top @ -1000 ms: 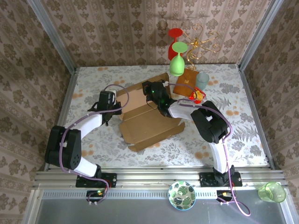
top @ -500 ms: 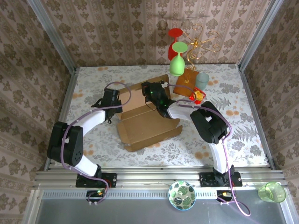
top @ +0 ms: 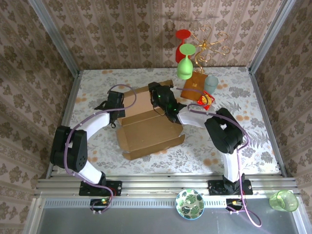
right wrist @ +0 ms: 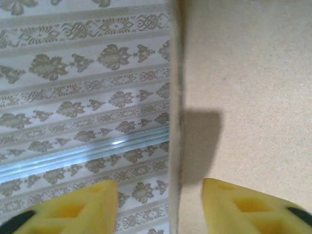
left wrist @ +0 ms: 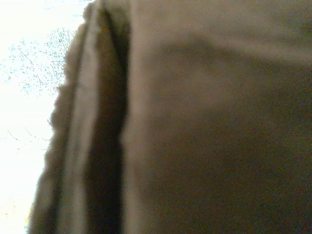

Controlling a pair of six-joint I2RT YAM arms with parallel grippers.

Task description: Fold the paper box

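At the middle of the table [top: 234, 141] lies the paper box [top: 148, 131], rear panel raised, with the right gripper [right wrist: 158, 202] spreading its jaws astride that panel's edge and the left gripper [top: 116, 100], jaws pressed together, at the box's left flap.

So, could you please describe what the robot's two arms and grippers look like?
The left arm and right arm match: white links between bulky black joints, each trailed by a looping purple cable. The right gripper's fingers are yellow wedge-shaped moulded pieces with yellow tips.
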